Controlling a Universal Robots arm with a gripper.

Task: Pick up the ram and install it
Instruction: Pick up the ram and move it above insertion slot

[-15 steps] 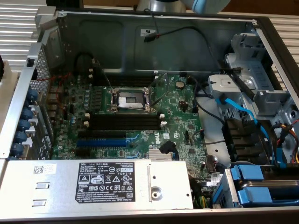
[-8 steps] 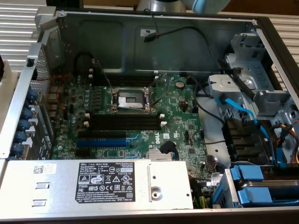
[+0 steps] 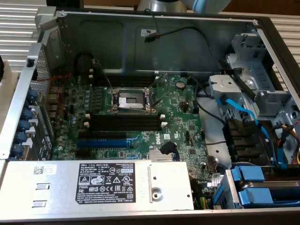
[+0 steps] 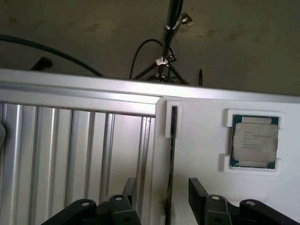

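Note:
In the wrist view the ram (image 4: 172,145) stands on its long edge in a white holder (image 4: 167,119), so it appears as a thin dark strip. My gripper (image 4: 165,194) is open just above it. One black finger (image 4: 133,190) is on one side of the stick and the other finger (image 4: 198,190) on the opposite side, both clear of it. In the exterior view the black memory slots (image 3: 124,123) with white end clips lie on the green motherboard (image 3: 180,117), with no stick in them.
A processor chip (image 4: 255,143) rests in its own white frame beside the ram. A ribbed aluminium surface (image 4: 70,154) borders the white board. Inside the case are the CPU socket (image 3: 129,99), a blue expansion slot (image 3: 101,142), the power supply (image 3: 112,185), cables and blue drive brackets (image 3: 262,187).

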